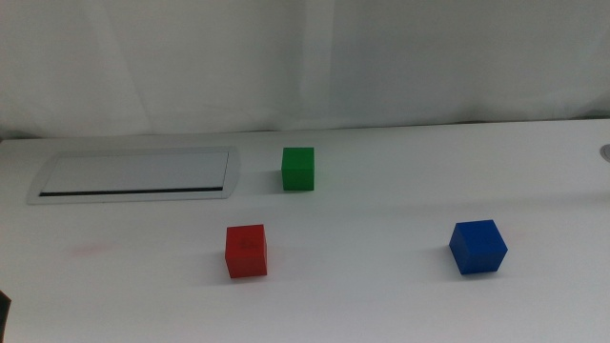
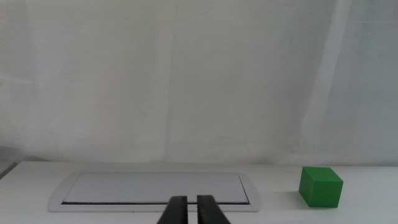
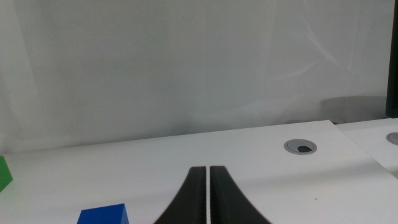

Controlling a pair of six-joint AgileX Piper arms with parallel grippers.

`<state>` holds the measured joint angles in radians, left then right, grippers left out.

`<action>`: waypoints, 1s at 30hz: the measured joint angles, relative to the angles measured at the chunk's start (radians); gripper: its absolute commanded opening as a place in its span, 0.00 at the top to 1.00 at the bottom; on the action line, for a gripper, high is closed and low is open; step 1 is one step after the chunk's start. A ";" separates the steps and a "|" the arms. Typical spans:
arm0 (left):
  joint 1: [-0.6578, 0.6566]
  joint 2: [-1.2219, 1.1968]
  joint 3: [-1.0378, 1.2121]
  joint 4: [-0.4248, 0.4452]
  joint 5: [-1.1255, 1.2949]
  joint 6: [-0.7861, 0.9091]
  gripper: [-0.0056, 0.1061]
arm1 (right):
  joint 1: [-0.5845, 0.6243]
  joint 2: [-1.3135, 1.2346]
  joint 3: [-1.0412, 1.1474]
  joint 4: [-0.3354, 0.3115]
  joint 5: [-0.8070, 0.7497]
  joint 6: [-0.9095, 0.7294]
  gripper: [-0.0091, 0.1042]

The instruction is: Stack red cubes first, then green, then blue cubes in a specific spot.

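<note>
Three cubes lie beyond both tools.

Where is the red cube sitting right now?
In the middle view the red cube sits alone on the white table, left of centre, nearer the camera than the green cube and well left of the blue cube.

Bright, even, diffuse light washes the white worktop nearly shadeless, the red cube, green cube and blue cube casting only faint soft shadows, while both wrist views look slightly soft, with the dark claw jaws blurred up close.
</note>
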<state>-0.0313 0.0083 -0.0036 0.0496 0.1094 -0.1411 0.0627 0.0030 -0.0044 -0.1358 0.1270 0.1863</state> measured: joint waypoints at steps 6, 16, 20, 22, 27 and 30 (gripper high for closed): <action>0.000 0.000 0.000 0.000 0.002 -0.016 0.98 | 0.000 0.000 0.000 0.000 0.004 0.000 0.94; 0.000 0.000 0.000 0.000 0.002 -0.159 0.22 | 0.000 0.000 0.000 0.043 -0.018 0.068 0.01; 0.000 0.000 0.000 0.000 0.000 -0.176 0.13 | 0.000 0.000 0.000 0.046 -0.020 0.071 0.01; 0.000 0.000 0.000 0.000 0.000 -0.180 0.13 | 0.000 0.000 0.000 0.046 -0.020 0.071 0.01; 0.000 0.000 0.000 0.000 -0.020 -0.182 0.13 | 0.000 0.000 0.000 0.046 -0.022 0.071 0.01; 0.000 0.000 0.000 -0.002 -0.030 -0.181 0.13 | 0.000 0.000 0.000 0.046 -0.027 0.071 0.01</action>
<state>-0.0313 0.0083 -0.0036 0.0476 0.0795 -0.3216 0.0627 0.0030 -0.0044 -0.0902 0.0996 0.2568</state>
